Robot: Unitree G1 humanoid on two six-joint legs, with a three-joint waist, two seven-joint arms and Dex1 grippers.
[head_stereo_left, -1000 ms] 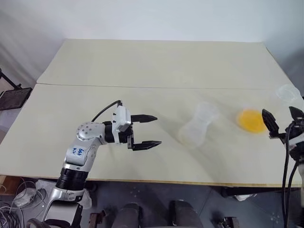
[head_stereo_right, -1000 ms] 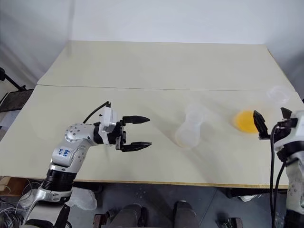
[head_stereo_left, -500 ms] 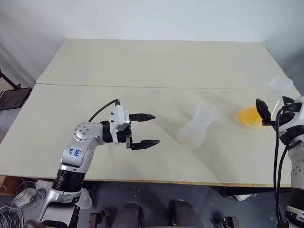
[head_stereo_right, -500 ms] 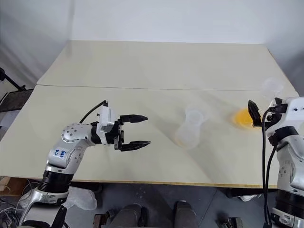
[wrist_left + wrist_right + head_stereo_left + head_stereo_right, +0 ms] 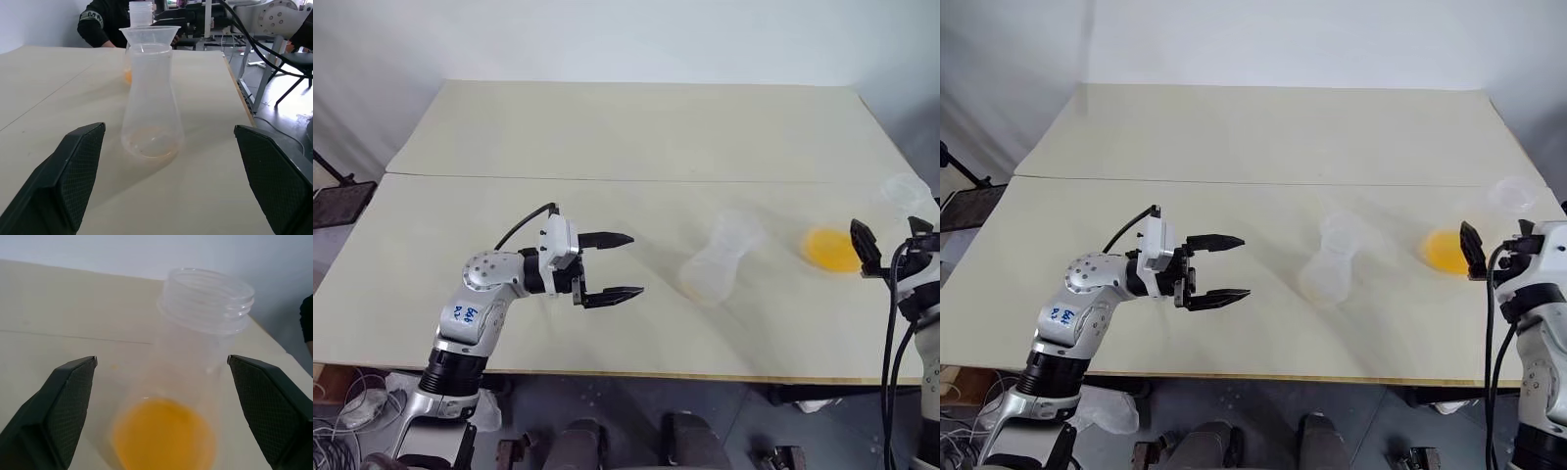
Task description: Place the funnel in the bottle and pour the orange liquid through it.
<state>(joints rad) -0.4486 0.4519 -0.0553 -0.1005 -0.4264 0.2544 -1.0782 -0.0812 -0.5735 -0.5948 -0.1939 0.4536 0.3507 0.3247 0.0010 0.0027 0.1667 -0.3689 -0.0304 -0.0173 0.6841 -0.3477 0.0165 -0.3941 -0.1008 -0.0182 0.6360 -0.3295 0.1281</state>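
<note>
- My left gripper (image 5: 625, 264) hovers over the bench (image 5: 607, 137), pointing toward my right, its jaws spread wide with nothing between them.
- My right gripper (image 5: 1494, 251) is at the bench's right edge, jaws also wide apart and holding nothing; the threaded-neck vessel with the orange liquid (image 5: 164, 435) stands straight ahead of it, apart from both fingers.
- The orange liquid pools at the base of that clear vessel (image 5: 195, 352), near the right edge.
- In the left wrist view, a clear flask (image 5: 150, 105) stands upright in front of my left gripper, with the funnel (image 5: 149, 35) seemingly seated in its neck, though the clear walls make that hard to confirm.
- The clear neck of the vessel with the orange liquid sits at the far right edge.
</note>
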